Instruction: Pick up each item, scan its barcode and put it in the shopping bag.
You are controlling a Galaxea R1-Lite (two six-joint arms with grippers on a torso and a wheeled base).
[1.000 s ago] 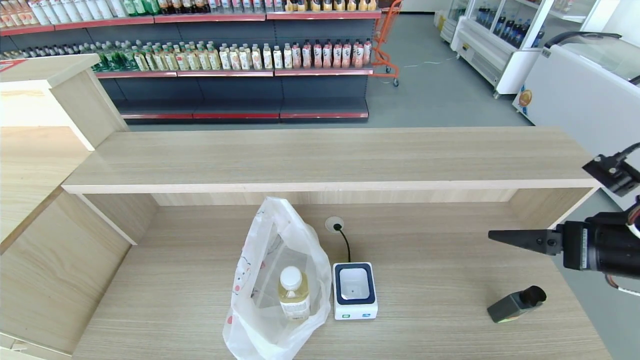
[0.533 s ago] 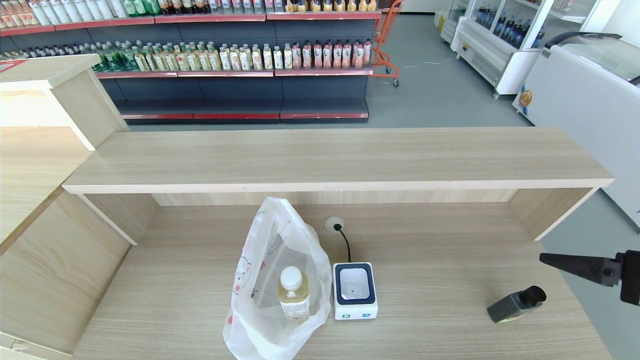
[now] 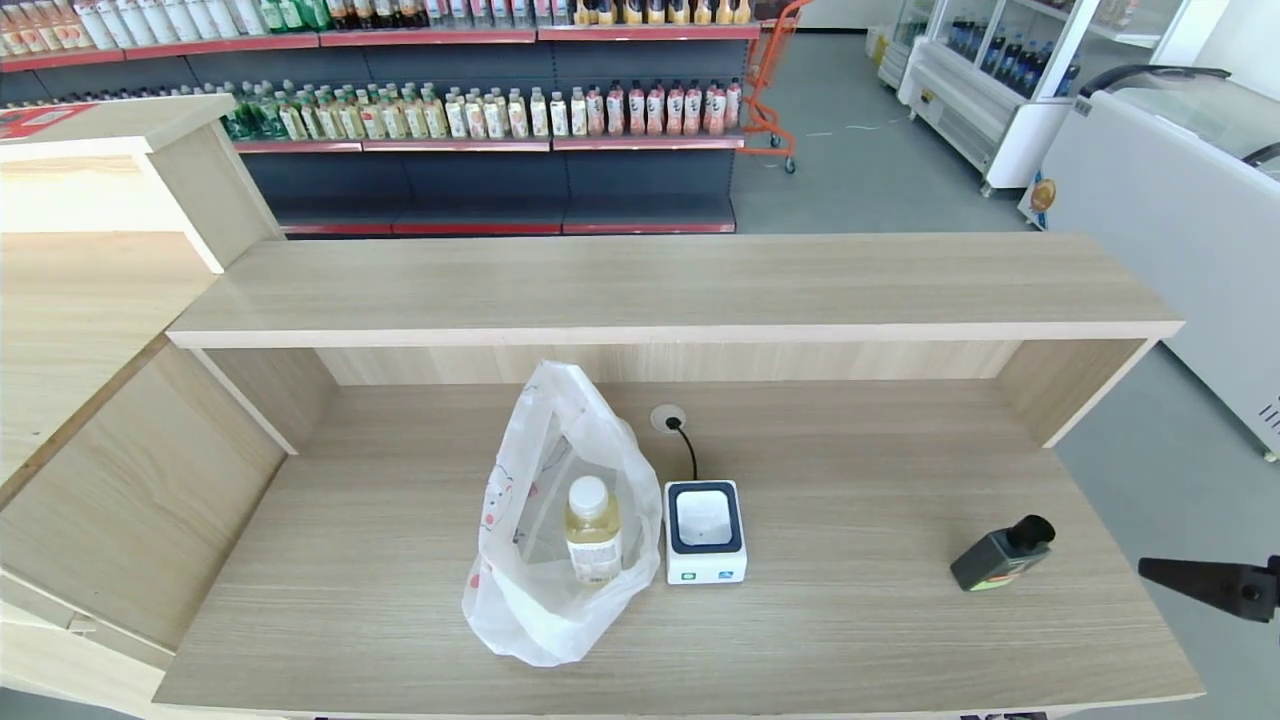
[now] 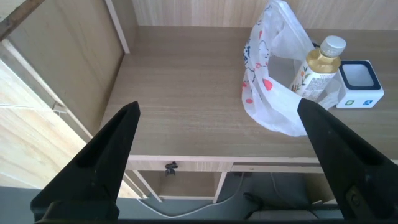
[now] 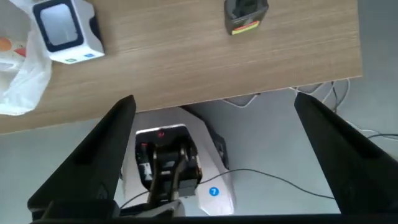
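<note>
Shopping bag (image 3: 520,600) holding bottle (image 3: 593,540), scanner (image 3: 705,530) beside, dark item (image 3: 1000,558) apart, left claw (image 4: 217,106) and right claw (image 5: 213,98) spread

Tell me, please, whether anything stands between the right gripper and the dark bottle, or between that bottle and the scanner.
Nothing visible does. The right gripper hangs open beyond the counter's right end, the dark bottle lies near that end, and only bare wood runs from it to the scanner beside the shopping bag.

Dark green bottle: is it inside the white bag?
No, the dark green bottle lies on the wooden counter, outside the white plastic bag.
</note>
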